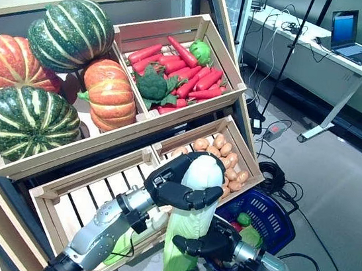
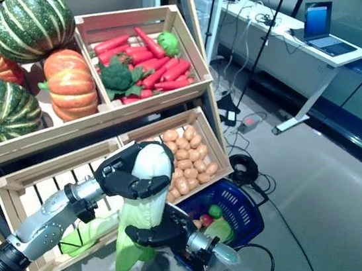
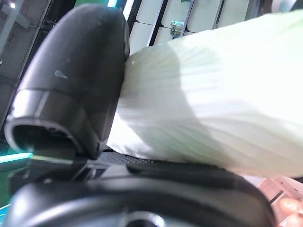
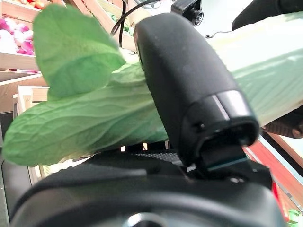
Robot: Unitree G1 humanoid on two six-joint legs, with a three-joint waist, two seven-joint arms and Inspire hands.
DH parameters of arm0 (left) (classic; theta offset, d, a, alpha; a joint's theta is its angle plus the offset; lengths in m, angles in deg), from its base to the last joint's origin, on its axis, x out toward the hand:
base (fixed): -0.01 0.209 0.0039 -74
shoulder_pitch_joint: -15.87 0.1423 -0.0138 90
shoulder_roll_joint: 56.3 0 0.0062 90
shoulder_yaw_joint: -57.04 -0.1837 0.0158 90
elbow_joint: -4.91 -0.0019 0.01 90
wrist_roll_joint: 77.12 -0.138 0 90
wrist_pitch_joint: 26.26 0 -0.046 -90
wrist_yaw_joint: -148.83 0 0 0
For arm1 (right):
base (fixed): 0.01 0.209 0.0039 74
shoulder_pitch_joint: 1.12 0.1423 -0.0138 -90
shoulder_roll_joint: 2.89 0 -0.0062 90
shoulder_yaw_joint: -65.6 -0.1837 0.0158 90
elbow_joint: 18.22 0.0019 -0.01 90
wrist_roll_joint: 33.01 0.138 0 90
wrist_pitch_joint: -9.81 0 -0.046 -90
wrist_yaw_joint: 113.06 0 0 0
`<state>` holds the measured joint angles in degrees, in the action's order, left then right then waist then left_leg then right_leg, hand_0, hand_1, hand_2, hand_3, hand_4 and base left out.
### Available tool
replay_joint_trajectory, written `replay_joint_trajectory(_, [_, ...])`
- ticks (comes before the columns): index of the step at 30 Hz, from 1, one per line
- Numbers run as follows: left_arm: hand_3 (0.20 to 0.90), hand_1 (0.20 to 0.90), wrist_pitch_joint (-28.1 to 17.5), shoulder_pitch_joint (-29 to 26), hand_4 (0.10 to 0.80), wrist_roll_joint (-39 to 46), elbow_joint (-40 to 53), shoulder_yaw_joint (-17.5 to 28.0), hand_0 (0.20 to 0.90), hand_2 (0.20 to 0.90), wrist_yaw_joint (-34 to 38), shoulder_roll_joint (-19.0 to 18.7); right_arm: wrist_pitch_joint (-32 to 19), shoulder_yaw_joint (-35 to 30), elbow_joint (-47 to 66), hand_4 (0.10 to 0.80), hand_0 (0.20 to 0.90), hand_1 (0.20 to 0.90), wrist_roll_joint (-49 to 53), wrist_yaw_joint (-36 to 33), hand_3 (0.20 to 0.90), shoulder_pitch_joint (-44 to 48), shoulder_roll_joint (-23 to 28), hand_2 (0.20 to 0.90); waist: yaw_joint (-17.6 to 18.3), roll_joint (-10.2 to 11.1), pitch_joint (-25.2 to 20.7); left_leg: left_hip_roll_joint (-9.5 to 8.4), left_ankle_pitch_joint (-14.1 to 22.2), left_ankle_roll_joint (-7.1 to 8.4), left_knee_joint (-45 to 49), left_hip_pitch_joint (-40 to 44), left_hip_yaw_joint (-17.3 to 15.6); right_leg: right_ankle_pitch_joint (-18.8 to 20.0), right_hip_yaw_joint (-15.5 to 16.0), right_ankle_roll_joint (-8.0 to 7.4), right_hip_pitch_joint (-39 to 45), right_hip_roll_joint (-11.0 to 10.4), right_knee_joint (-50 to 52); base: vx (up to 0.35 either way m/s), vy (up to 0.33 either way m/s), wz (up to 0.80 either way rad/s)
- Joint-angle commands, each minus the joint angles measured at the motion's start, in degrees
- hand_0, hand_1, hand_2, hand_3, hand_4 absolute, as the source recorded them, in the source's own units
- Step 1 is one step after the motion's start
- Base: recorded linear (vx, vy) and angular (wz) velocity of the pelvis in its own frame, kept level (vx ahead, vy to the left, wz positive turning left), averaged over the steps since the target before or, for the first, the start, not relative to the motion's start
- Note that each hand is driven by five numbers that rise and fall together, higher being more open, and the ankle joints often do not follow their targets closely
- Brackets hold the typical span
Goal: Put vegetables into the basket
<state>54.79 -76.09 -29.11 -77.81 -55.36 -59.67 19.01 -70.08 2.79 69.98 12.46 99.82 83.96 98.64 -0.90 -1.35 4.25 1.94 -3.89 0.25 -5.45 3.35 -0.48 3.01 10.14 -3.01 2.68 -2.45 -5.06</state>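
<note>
Cabbage: a long pale-green napa cabbage with white stalk end stands upright, above the floor, not yet in the basket.
Left hand: the dark left hand has its fingers curled round the white upper end.
Right hand: the dark right hand has its fingers wrapped round the leafy green lower part, below the left fingers.
Basket: a blue plastic mesh shopping basket sits just beyond the right fingers, already holding some green and red produce.
Progress: partly done, as I judge; this cabbage remains to go in.
Left on shelf: another leafy green lies in the slatted wooden crate beneath the left fingers.
</note>
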Motion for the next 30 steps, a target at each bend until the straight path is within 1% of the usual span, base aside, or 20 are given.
replay_joint_trajectory(1, [0.345,0.345,-5.8,-3.5,0.43,-0.6,9.0,1.1,0.345,0.345,-1.0,1.0,-3.5,-1.8,5.1,0.4,0.3,0.3,6.0,-1.6,0.3,0.7,-2.7,0.3,-0.2,2.0,-4.8,-0.11,3.0,1.1,0.5,-0.3,-1.6,1.0,-0.5,-3.49,1.7,-5.2,0.1,0.0,0.0,0.0])
replay_joint_trajectory(2, [0.469,0.469,-5.8,-3.4,0.513,-1.1,9.0,1.6,0.469,0.469,-0.2,0.8,-3.7,-2.2,5.1,0.4,0.3,0.3,6.1,-2.1,0.3,0.5,-2.5,0.3,-0.2,2.0,-4.8,-0.11,3.0,1.11,0.5,-0.4,-1.6,1.0,-0.5,-3.47,1.7,-5.2,0.1,0.0,0.0,0.0])
replay_joint_trajectory(3, [0.825,0.825,-5.9,-3.2,0.75,-1.6,8.9,2.0,0.825,0.825,0.5,0.6,-3.9,-2.5,5.1,0.4,0.3,0.3,6.2,-2.6,0.3,0.4,-2.5,0.3,-0.1,2.0,-4.7,-0.1,3.0,1.1,0.5,-0.4,-1.6,1.0,-0.5,-3.45,1.7,-5.2,0.1,0.0,0.0,0.0])
replay_joint_trajectory(4, [0.9,0.9,-6.7,-2.6,0.8,-3.5,8.6,3.2,0.9,0.9,2.3,-0.1,-4.3,-3.5,5.2,0.4,0.3,0.3,6.4,-4.0,0.3,-0.1,-2.1,0.3,-0.1,1.9,-4.7,-0.1,2.9,1.09,0.5,-0.4,-1.7,1.0,-0.5,-3.43,1.6,-5.1,0.1,0.0,0.0,0.0])
replay_joint_trajectory(7, [0.9,0.9,-7.5,-0.9,0.8,-6.5,8.2,6.8,0.9,0.9,7.3,-1.3,-5.8,-6.5,5.3,0.4,0.3,0.3,6.1,-6.4,0.3,-1.7,-1.7,0.3,0.0,2.0,-4.4,-0.08,2.8,1.07,0.5,-0.4,-1.8,1.0,-0.4,-3.3,1.7,-5.0,0.1,0.0,0.0,0.0])
replay_joint_trajectory(11, [0.9,0.9,-5.7,2.5,0.8,-9.6,7.2,12.5,0.9,0.9,13.7,-1.5,-8.4,-11.7,5.8,0.4,0.3,0.3,6.3,-10.3,0.3,-4.5,-1.3,0.3,0.1,2.1,-4.0,-0.01,2.7,1.07,0.5,-0.6,-1.8,0.9,-0.2,-3.1,1.4,-4.9,0.1,0.0,0.0,0.0])
replay_joint_trajectory(12, [0.9,0.9,-4.4,4.3,0.8,-10.7,6.1,15.1,0.9,0.9,16.4,-0.7,-9.6,-14.3,6.1,0.4,0.3,0.3,5.9,-12.3,0.3,-5.8,-1.4,0.3,0.1,2.2,-3.7,-0.04,2.7,1.01,0.5,-0.8,-1.8,0.9,-0.3,-3.0,1.2,-4.8,0.1,0.0,0.0,0.0])
replay_joint_trajectory(13, [0.9,0.9,-4.0,4.8,0.8,-11.2,5.8,15.8,0.9,0.9,17.0,-0.4,-9.8,-15.1,6.2,0.4,0.3,0.3,5.9,-12.9,0.3,-6.1,-1.4,0.3,0.2,2.2,-3.6,-0.05,2.7,1.0,0.5,-0.8,-1.8,0.9,-0.3,-2.97,1.2,-4.8,0.1,0.0,0.0,0.0])
replay_joint_trajectory(16, [0.9,0.9,-1.9,7.4,0.8,-12.5,3.1,18.8,0.9,0.9,21.7,1.8,-13.3,-18.9,5.9,0.4,0.3,0.3,6.0,-17.9,0.3,-7.4,-2.7,0.3,0.3,2.1,-2.6,-0.06,2.5,0.92,0.5,-1.4,-1.9,0.9,-0.5,-2.74,0.6,-4.5,0.1,-0.025,-0.019,-0.01])
replay_joint_trajectory(17, [0.9,0.9,-0.8,7.9,0.8,-11.1,1.7,19.9,0.9,0.9,22.4,2.9,-14.6,-20.6,5.6,0.4,0.3,0.3,5.7,-20.4,0.3,-7.5,-3.3,0.3,0.4,2.0,-1.9,-0.09,2.3,0.87,0.5,-1.8,-1.9,0.8,-0.6,-2.58,0.1,-4.3,0.2,-0.068,-0.03,0.0])
replay_joint_trajectory(20, [0.9,0.9,-0.7,7.5,0.8,-10.2,-0.5,20.5,0.9,0.9,25.3,5.0,-18.8,-23.3,4.0,0.4,0.3,0.3,5.2,-25.4,0.3,-4.9,-4.3,0.3,0.5,1.5,0.4,-0.08,1.8,0.73,0.5,-4.2,-1.7,0.3,-0.9,-2.09,-3.0,-4.0,1.6,-0.189,-0.012,-0.03])
replay_joint_trajectory(21, [0.9,0.9,-0.9,6.7,0.8,-9.4,-1.1,20.3,0.9,0.9,26.4,5.1,-20.4,-23.9,3.6,0.4,0.3,0.3,5.2,-26.8,0.3,-3.5,-4.4,0.3,0.6,1.3,1.5,-0.11,1.6,0.67,0.9,-5.3,-1.7,0.2,-1.0,-1.93,-4.3,-3.9,2.2,-0.386,-0.015,-0.03])
replay_joint_trajectory(22, [0.9,0.9,-1.5,4.9,0.8,-8.6,-2.2,19.9,0.9,0.9,28.6,5.4,-22.5,-24.9,2.7,0.4,0.3,0.3,5.1,-29.5,0.3,-0.7,-4.6,0.3,0.7,1.0,4.0,-0.17,1.2,0.68,1.5,-7.2,-1.5,0.1,-1.1,-1.65,-6.3,-3.8,3.3,-0.342,-0.022,-0.03])
replay_joint_trajectory(23, [0.9,0.9,-2.1,4.3,0.8,-8.7,-2.7,19.8,0.9,0.9,29.4,5.4,-23.5,-25.3,2.3,0.4,0.3,0.3,5.3,-30.3,0.3,0.4,-4.5,0.3,0.8,1.0,4.9,-0.25,1.1,0.67,1.9,-7.9,-1.4,0.0,-1.3,-1.54,-6.9,-3.6,3.7,-0.386,-0.028,-0.12])
replay_joint_trajectory(24, [0.9,0.9,-3.3,2.7,0.8,-8.8,-3.6,19.1,0.9,0.9,31.4,5.6,-25.1,-25.8,1.6,0.4,0.3,0.3,5.9,-32.5,0.3,2.8,-4.4,0.3,0.9,0.8,7.0,-0.39,0.9,0.67,3.0,-9.6,-1.1,0.0,-1.6,-1.28,-8.4,-3.5,4.7,-0.25,-0.018,-0.15])
replay_joint_trajectory(25, [0.9,0.9,-3.5,2.0,0.8,-8.7,-3.8,19.0,0.9,0.9,32.0,5.7,-25.4,-26.0,1.3,0.4,0.3,0.3,6.1,-33.0,0.3,3.7,-4.4,0.3,1.0,0.8,7.6,-0.44,0.9,0.69,3.4,-10.3,-1.1,0.0,-1.6,-1.21,-9.0,-3.5,5.0,-0.366,-0.038,-0.16])
replay_joint_trajectory(26, [0.9,0.9,-4.0,-1.2,0.8,-8.8,-5.1,18.2,0.9,0.9,34.8,6.3,-28.1,-27.2,-0.6,0.4,0.3,0.3,6.6,-37.4,0.3,7.5,-4.8,0.3,1.1,0.6,10.5,-0.75,0.5,0.75,5.0,-12.8,-0.7,0.1,-1.8,-0.88,-10.9,-3.2,6.2,-0.334,-0.061,-0.07])
replay_joint_trajectory(27, [0.9,0.9,-5.3,-3.2,0.8,-10.7,-6.2,17.5,0.9,0.9,37.1,6.6,-29.8,-28.5,-2.3,0.4,0.3,0.3,7.0,-41.0,0.3,9.5,-5.4,0.3,1.4,0.4,12.7,-0.73,0.3,0.84,6.4,-14.6,-0.6,-0.1,-1.8,-0.63,-12.6,-2.9,7.7,-0.335,-0.07,-0.01])
replay_joint_trajectory(29, [0.9,0.9,-5.7,-4.1,0.8,-11.7,-6.3,17.1,0.9,0.9,38.7,6.5,-30.6,-29.3,-2.5,0.4,0.3,0.3,6.9,-43.7,0.3,10.3,-5.5,0.3,1.4,0.4,14.2,-0.87,0.3,0.94,8.0,-16.4,-0.4,-0.2,-1.8,-0.4,-14.0,-2.8,8.9,-0.179,-0.058,-0.02])
replay_joint_trajectory(30, [0.9,0.9,-5.7,-4.7,0.8,-12.3,-5.8,16.7,0.9,0.9,39.8,6.4,-31.8,-30.0,-2.6,0.4,0.3,0.3,6.8,-46.7,0.3,11.0,-5.6,0.3,1.3,0.3,15.5,-1.11,0.2,1.04,9.2,-18.0,-0.2,-0.3,-1.8,-0.25,-15.2,-2.7,9.7,-0.244,-0.087,-0.09])
